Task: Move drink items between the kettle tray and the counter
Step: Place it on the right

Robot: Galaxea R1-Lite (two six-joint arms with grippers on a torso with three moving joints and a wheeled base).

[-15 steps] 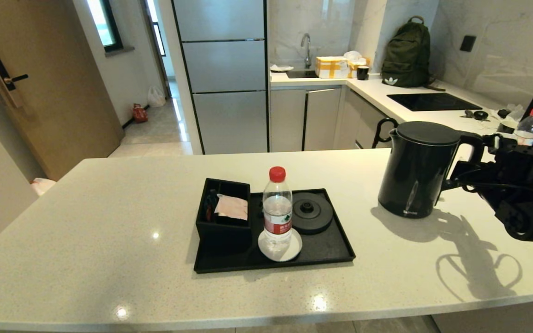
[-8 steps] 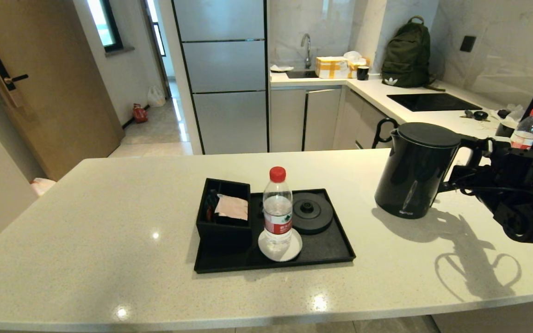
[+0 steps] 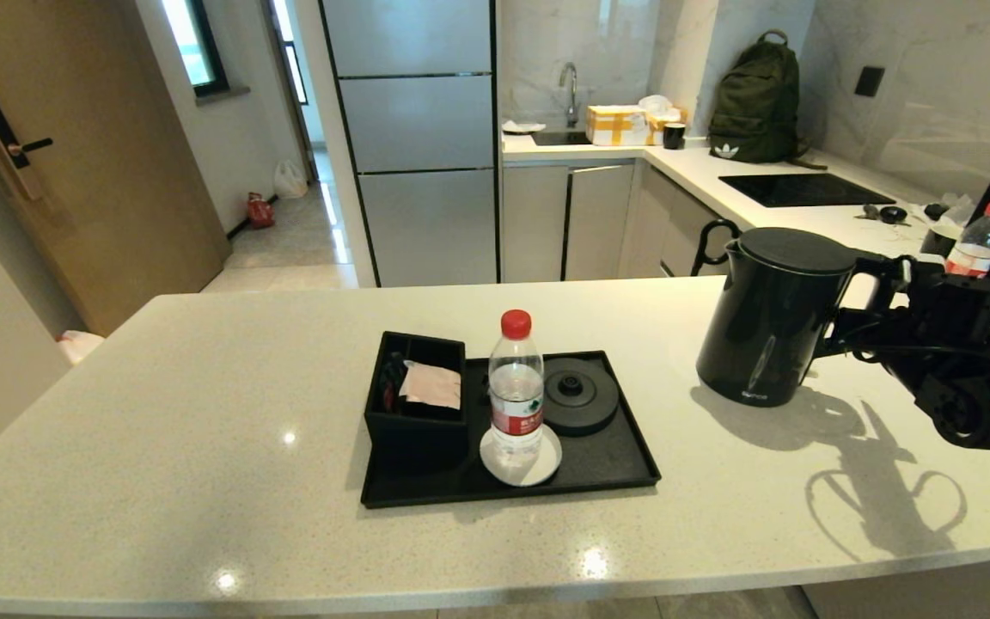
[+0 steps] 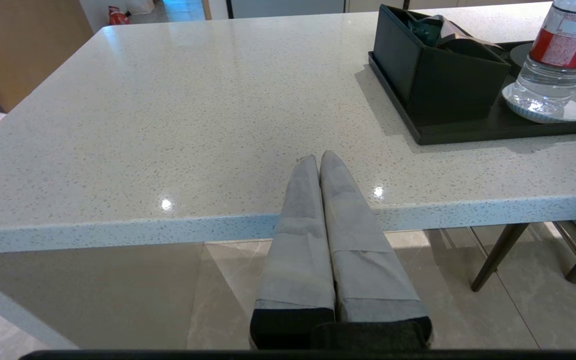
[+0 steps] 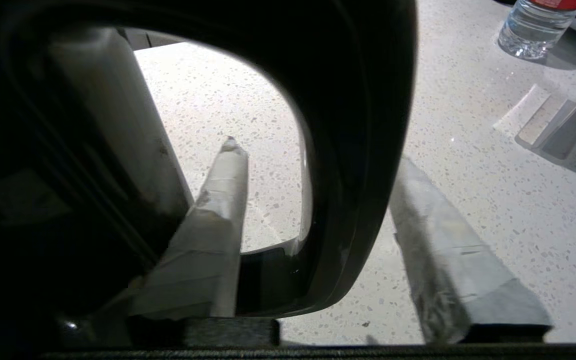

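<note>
Your right claw (image 5: 318, 200) was open around the kettle's handle at this moment: one taped finger (image 5: 218, 215) sat inside the loop of the handle (image 5: 363, 165) and the other lay along its outer side, but the claw did not pinch the handle between them. You could see in the head view that the kettle was upright, over the counter (image 3: 203, 447) to the right of the tray; whether its base touched the stone or hung just above it could not be told. Its shadow lay on the counter beneath and to the right.

Further out, the tray (image 3: 615, 468) sat near the middle of the counter, well apart from the kettle. On it, the round kettle base (image 3: 579, 394) stood bare, the water bottle (image 3: 515, 387) stood upright on the white coaster (image 3: 538, 468) just beside that base, and the black box (image 3: 416, 404) with sachets filled the tray's left end. A second red-capped bottle (image 3: 979, 239) stood behind your right arm.

Your left claw (image 4: 320, 162) was off to the side, its fingers pressed together, at the counter's near edge, left of the tray.
</note>
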